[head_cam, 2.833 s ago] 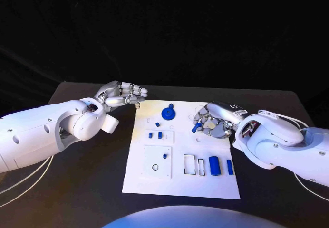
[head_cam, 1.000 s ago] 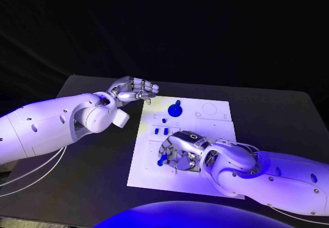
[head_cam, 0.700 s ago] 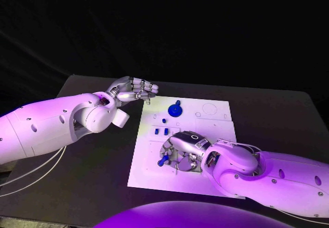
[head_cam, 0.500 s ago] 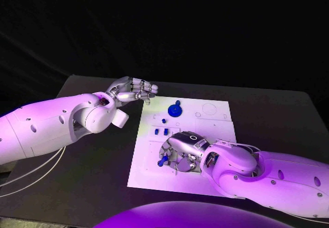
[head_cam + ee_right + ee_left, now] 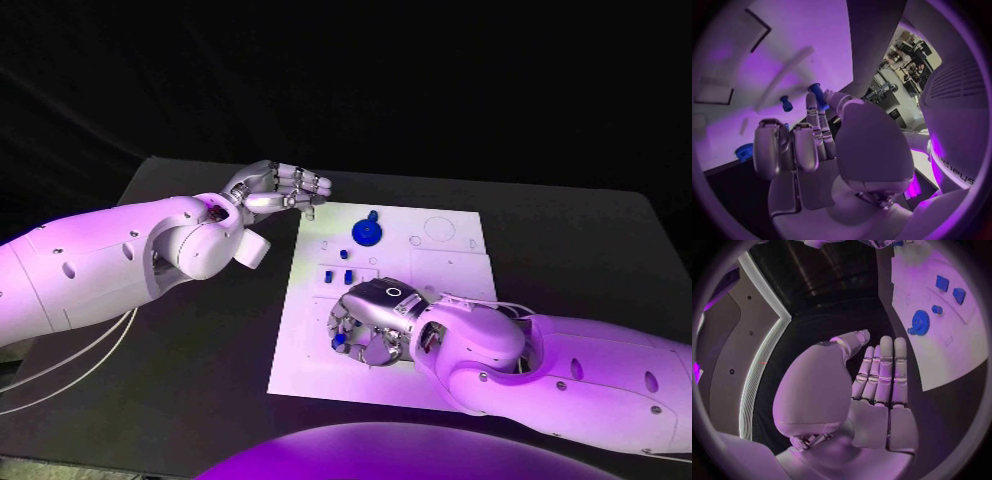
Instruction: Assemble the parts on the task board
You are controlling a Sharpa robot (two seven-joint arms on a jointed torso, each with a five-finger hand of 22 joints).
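Right robot hand (image 5: 378,322) is low over the near-left part of the task board (image 5: 459,262), arm reaching in across the board's right edge. Fingers curled, pinching a small blue part (image 5: 817,94) at the fingertips — in the head view the part (image 5: 342,340) sits just under the hand, at the board.

Left robot hand (image 5: 277,188) hovers off the board's far-left corner, over the dark surface (image 5: 577,240); fingers straight and side by side in the wrist view, holding nothing.

On the board: a round blue part (image 5: 366,232) at the far end; two small blue blocks (image 5: 338,277) stand just beyond the right hand.
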